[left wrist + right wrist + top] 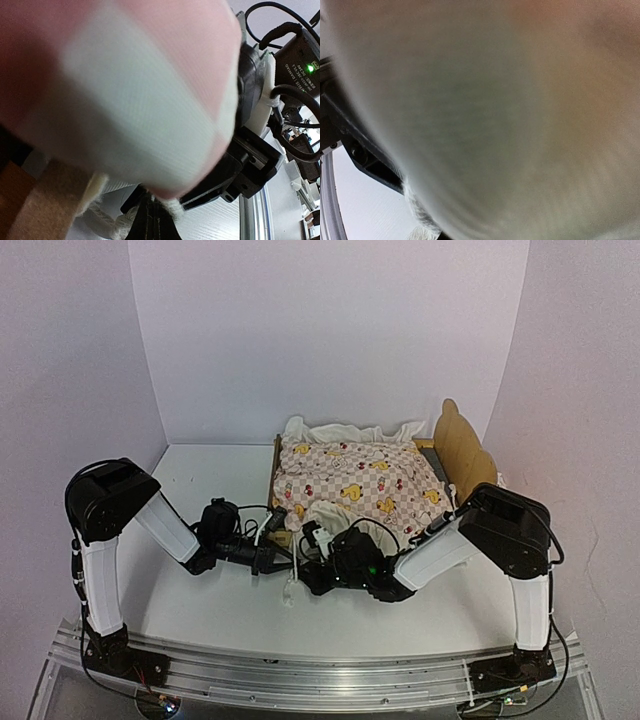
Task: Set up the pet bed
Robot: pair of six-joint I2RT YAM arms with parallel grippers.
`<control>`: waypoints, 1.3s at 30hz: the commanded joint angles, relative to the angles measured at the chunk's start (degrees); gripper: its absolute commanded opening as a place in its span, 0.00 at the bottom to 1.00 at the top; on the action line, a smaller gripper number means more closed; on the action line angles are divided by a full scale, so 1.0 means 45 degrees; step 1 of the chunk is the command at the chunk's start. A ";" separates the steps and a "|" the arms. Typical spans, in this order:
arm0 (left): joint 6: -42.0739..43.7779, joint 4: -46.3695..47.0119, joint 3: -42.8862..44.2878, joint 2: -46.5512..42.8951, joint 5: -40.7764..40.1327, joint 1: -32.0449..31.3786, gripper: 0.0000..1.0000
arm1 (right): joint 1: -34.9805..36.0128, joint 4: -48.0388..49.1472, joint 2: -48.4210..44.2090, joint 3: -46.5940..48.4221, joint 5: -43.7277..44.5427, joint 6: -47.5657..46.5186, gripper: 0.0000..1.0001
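Top view: the pet bed [462,455], a light-wood frame with a bear-ear headboard at its right end, stands on the white table [220,610] right of centre, towards the back wall. A pink checked quilt [355,480] printed with yellow ducks covers the frame, and its cream ruffle [350,432] lies along the far side. Both arms reach inward to the bed's near-left corner, where the left gripper [275,560] and right gripper [312,540] sit just beside each other. Left wrist view: quilt cloth lies close over the lens; the left jaws are closed, with a white fuzzy cord at the fingertips. Right wrist view: blurred cloth fills nearly the whole view, so the state of the right jaws cannot be told.
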 commanded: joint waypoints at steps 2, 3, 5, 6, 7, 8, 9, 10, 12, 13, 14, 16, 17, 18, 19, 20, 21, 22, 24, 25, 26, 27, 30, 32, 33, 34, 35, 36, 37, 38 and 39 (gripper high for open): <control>-0.0182 0.0357 0.0098 0.0078 0.0029 -0.0051 0.00 | -0.0061 0.0999 -0.0314 -0.0230 0.0765 0.0145 0.08; -0.0193 0.0351 0.0102 0.0075 0.0022 -0.0051 0.00 | -0.0054 0.1067 -0.0331 -0.0262 0.0674 0.0062 0.04; -0.0186 0.0299 0.0139 0.0059 -0.0027 -0.0051 0.00 | -0.0051 0.1215 -0.0346 -0.0335 0.0523 0.0000 0.00; -0.0181 0.0249 0.0166 0.0034 -0.0062 -0.0047 0.01 | -0.0053 0.1266 -0.0367 -0.0380 0.0499 0.0012 0.00; -0.0179 0.0179 0.0187 -0.0009 -0.0135 -0.0039 0.07 | -0.0062 0.1288 -0.0408 -0.0427 0.0532 0.0065 0.00; -0.0176 0.0084 0.0195 -0.0078 -0.0238 -0.0031 0.15 | -0.0064 0.1295 -0.0452 -0.0475 0.0592 0.0132 0.00; -0.0175 -0.0075 0.0185 -0.0212 -0.0426 -0.0015 0.22 | -0.0060 0.1293 -0.0498 -0.0530 0.0671 0.0223 0.00; -0.0170 -0.0269 0.0131 -0.0431 -0.0742 -0.0007 0.28 | -0.0055 0.1288 -0.0547 -0.0588 0.0733 0.0309 0.00; -0.0163 -0.0941 0.0012 -0.1022 -0.1573 0.0007 0.37 | -0.0059 0.1275 -0.0590 -0.0723 0.0906 0.0581 0.00; -0.0220 -0.1391 -0.0048 -0.1351 -0.2170 0.0008 0.40 | -0.0056 0.1274 -0.0570 -0.0769 0.0972 0.0728 0.00; -0.0275 -0.1874 -0.0122 -0.1711 -0.2681 0.0008 0.43 | -0.0058 0.1279 -0.0538 -0.0788 0.1021 0.0886 0.00; -0.0295 -0.2986 -0.0261 -0.2543 -0.3524 -0.0005 0.47 | -0.0040 0.1279 -0.0460 -0.0768 0.1080 0.1088 0.00; -0.0289 -0.3459 -0.0321 -0.2905 -0.3796 -0.0016 0.48 | -0.0027 0.1284 -0.0407 -0.0739 0.1096 0.1143 0.00; -0.0290 -0.3893 -0.0390 -0.3244 -0.4298 -0.0062 0.49 | -0.0012 0.1277 -0.0356 -0.0699 0.1156 0.1173 0.00; -0.0281 -0.4384 -0.0468 -0.3629 -0.4793 -0.0176 0.50 | 0.0023 0.1285 -0.0324 -0.0662 0.1249 0.1151 0.00; -0.0270 -0.4861 -0.0560 -0.3989 -0.5264 -0.0308 0.50 | 0.0069 0.1275 -0.0302 -0.0611 0.1358 0.1120 0.00; -0.0260 -0.5261 -0.0707 -0.4373 -0.5700 -0.0449 0.51 | 0.0119 0.1274 -0.0284 -0.0580 0.1456 0.1077 0.00; -0.0242 -0.5483 -0.0921 -0.4645 -0.6128 -0.0667 0.52 | 0.0161 0.1274 -0.0282 -0.0516 0.1543 0.0999 0.00; -0.0266 -0.5794 -0.1370 -0.5056 -0.6722 -0.1015 0.57 | 0.0272 0.1274 -0.0253 -0.0399 0.1690 0.0816 0.00; -0.0228 -0.6066 -0.1427 -0.5133 -0.7044 -0.1206 0.57 | 0.0284 0.1274 -0.0223 -0.0336 0.1700 0.0785 0.00; -0.0098 -0.6520 -0.1382 -0.5104 -0.7394 -0.1441 0.58 | 0.0295 0.1274 -0.0189 -0.0287 0.1703 0.0775 0.00; 0.0066 -0.7041 -0.1300 -0.5036 -0.7754 -0.1694 0.58 | 0.0305 0.1274 -0.0155 -0.0243 0.1704 0.0773 0.00; 0.0918 -0.7742 -0.1129 -0.4469 -0.8048 -0.2166 0.59 | 0.0328 0.1325 -0.0104 -0.0194 0.1783 0.0746 0.00; 0.1747 -0.7884 -0.0920 -0.3906 -0.8397 -0.2495 0.59 | 0.0339 0.1421 -0.0088 -0.0185 0.1812 0.0697 0.00; 0.2209 -0.7761 -0.0866 -0.3662 -0.8592 -0.2636 0.59 | 0.0335 0.1489 -0.0086 -0.0185 0.1802 0.0697 0.00; 0.2432 -0.7651 -0.0781 -0.3390 -0.8771 -0.2698 0.59 | 0.0337 0.1546 -0.0086 -0.0185 0.1795 0.0685 0.00; 0.2656 -0.7532 -0.0687 -0.3115 -0.8937 -0.2776 0.59 | 0.0337 0.1605 -0.0082 -0.0185 0.1795 0.0685 0.00; 0.2869 -0.7415 -0.0593 -0.2887 -0.9161 -0.2913 0.59 | 0.0337 0.1655 -0.0067 -0.0185 0.1802 0.0709 0.00; 0.3068 -0.7304 -0.0519 -0.2715 -0.9457 -0.3078 0.59 | 0.0343 0.1694 -0.0051 -0.0185 0.1806 0.0736 0.00; 0.3257 -0.7147 -0.0466 -0.2560 -0.9730 -0.3228 0.59 | 0.0344 0.1727 -0.0047 -0.0185 0.1829 0.0773 0.00; 0.3294 -0.7032 -0.0432 -0.2445 -1.0051 -0.3372 0.59 | 0.0344 0.1754 -0.0039 -0.0185 0.1830 0.0788 0.00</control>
